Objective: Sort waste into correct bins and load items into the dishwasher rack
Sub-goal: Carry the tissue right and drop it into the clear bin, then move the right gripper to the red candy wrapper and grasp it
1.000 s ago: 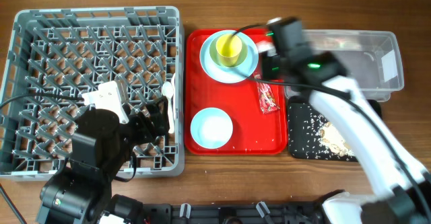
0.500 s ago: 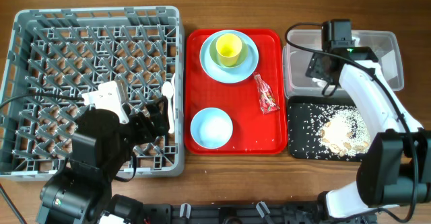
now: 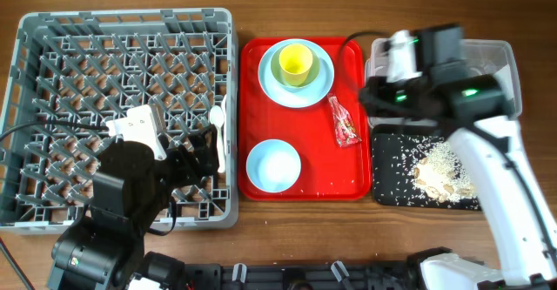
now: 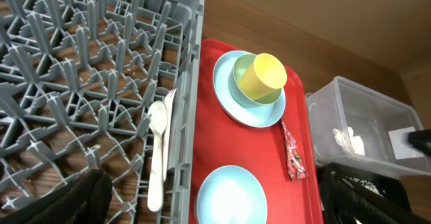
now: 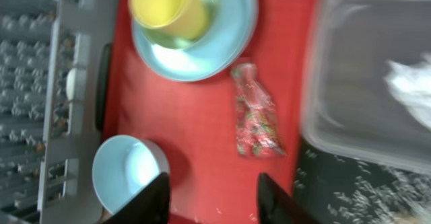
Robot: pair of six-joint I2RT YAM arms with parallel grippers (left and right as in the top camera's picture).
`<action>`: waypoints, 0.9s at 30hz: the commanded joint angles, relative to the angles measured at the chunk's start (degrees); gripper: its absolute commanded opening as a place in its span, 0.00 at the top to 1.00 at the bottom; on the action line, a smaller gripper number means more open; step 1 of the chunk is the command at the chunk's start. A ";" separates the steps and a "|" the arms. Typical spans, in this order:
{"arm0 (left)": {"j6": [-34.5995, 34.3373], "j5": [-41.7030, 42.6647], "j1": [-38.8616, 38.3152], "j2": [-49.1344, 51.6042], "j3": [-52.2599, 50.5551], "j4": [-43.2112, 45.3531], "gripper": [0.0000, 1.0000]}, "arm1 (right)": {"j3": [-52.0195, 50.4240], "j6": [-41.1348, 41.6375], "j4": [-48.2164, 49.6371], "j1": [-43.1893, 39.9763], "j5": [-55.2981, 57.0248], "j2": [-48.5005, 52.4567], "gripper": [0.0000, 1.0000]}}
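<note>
R gripper [image 5: 214,189] has swung from clear tub [image 3: 502,81] toward red tray [image 3: 313,164], jaws apart & empty, near wrapper [image 5: 256,120]; napkin [image 4: 350,141] in tub; L gripper [image 4: 219,200] wide apart by rack [image 4: 101,62]

The desk [image 3: 305,229] is a wooden surface, medium brown, with its grain running left to right in the overhead view. Illumination is even and diffuse, and the shadows are soft-edged. A black rail [image 3: 305,277] lies along the near edge.
</note>
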 commanded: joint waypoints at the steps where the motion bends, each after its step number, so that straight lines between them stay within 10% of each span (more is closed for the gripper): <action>1: -0.15 0.02 0.26 -0.04 0.87 0.15 0.00 | -7.08 6.43 4.68 8.50 8.72 1.11 0.57; 19: -0.15 0.02 0.26 -0.04 0.87 0.15 0.00 | -18.58 9.07 34.05 15.19 25.77 26.43 0.37; 27: -0.15 0.02 0.26 -0.04 0.87 0.15 0.00 | -16.81 -0.33 33.14 15.17 -2.10 25.11 0.85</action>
